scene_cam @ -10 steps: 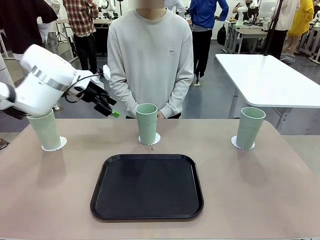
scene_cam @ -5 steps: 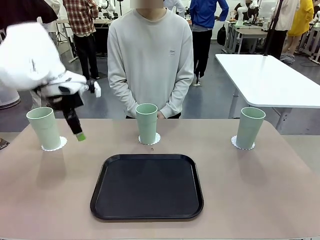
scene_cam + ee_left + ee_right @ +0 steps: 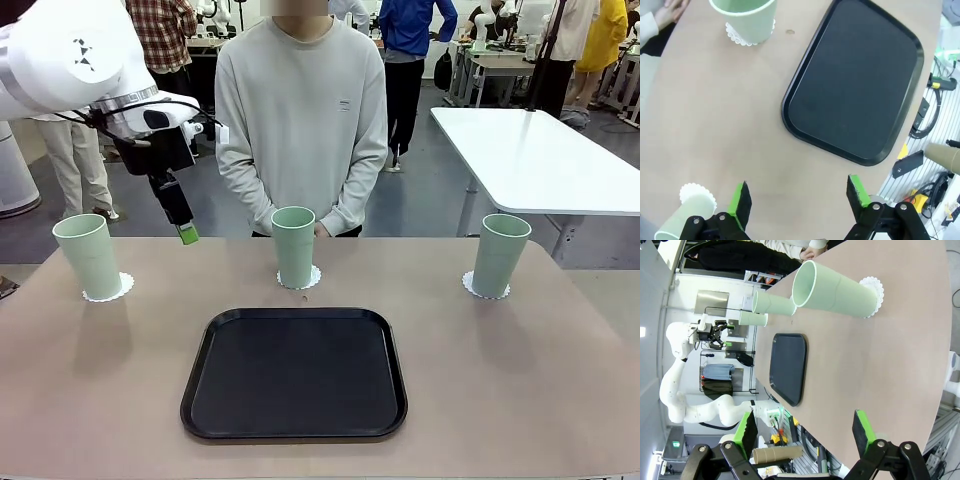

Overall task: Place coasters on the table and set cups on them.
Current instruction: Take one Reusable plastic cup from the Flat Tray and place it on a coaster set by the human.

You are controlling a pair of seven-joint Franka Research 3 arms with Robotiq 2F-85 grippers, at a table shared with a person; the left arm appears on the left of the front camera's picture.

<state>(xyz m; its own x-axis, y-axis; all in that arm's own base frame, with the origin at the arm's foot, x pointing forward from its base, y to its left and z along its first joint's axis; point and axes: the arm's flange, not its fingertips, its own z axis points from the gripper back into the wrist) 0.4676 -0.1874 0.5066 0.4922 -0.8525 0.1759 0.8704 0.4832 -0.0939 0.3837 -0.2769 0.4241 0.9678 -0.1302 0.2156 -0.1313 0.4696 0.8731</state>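
Now left gripper raised, fingers apart

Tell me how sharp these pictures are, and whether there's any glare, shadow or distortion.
Front view: sharp and evenly lit, soft shadows beside the cups on the table, faint sheen on the tray. Left wrist view: crisp, wide-angle bend along the tray's edge, open left hand in focus. Right wrist view: rolled sideways, the nearest cup stretched, right hand open.
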